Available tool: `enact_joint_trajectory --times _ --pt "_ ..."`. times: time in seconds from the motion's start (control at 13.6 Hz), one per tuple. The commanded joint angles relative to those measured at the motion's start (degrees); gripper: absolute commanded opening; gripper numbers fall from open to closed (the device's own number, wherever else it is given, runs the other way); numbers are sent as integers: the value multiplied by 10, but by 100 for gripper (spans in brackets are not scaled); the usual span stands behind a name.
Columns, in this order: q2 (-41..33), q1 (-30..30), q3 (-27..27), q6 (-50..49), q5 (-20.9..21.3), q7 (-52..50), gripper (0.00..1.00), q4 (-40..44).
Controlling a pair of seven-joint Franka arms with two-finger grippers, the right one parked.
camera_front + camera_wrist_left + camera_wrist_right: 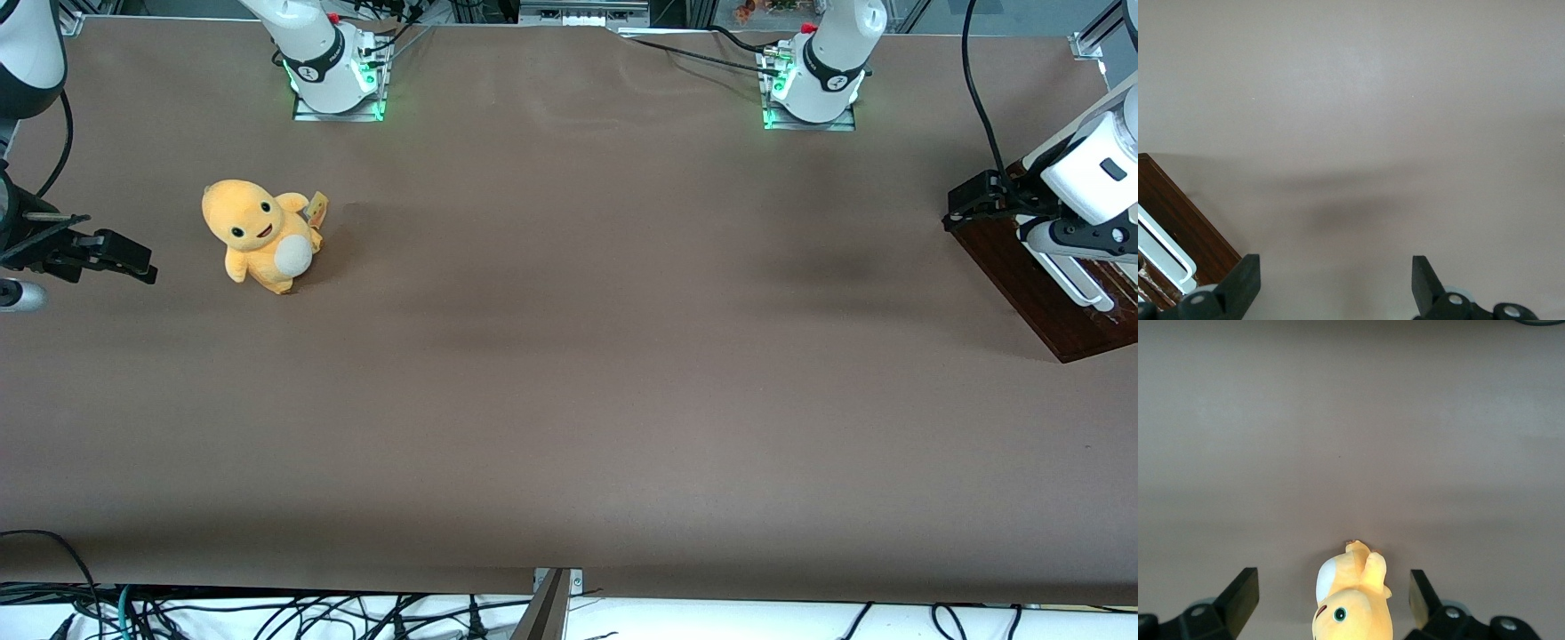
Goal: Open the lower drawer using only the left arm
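Note:
The lower drawer (1036, 289) shows as a dark reddish-brown wood front at the working arm's end of the table, with a white bar handle (1071, 283) across it. None of its inside shows. The left arm (1098, 169) reaches over the cabinet. Its black gripper (973, 200) hangs in front of the wood front, at the end farther from the front camera, above the handle and apart from it. In the left wrist view the gripper (1336, 283) is open over bare table with nothing between its fingers (1245, 280). The drawer front (1195, 233) and handle (1165, 257) lie beside one finger.
A yellow plush toy (262, 236) lies on the brown table (569, 373) toward the parked arm's end, and also shows in the right wrist view (1351, 600). Two arm bases (813, 84) are bolted along the table edge farthest from the front camera. Cables hang under the nearest edge.

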Motion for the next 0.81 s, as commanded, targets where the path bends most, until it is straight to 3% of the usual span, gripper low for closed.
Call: enact_joint_trajectory --times 0.0,0.74 --pt "-4 -7 3 -3 7 13 100 -4" --pt "-2 -2 3 -3 6 12 100 -3"
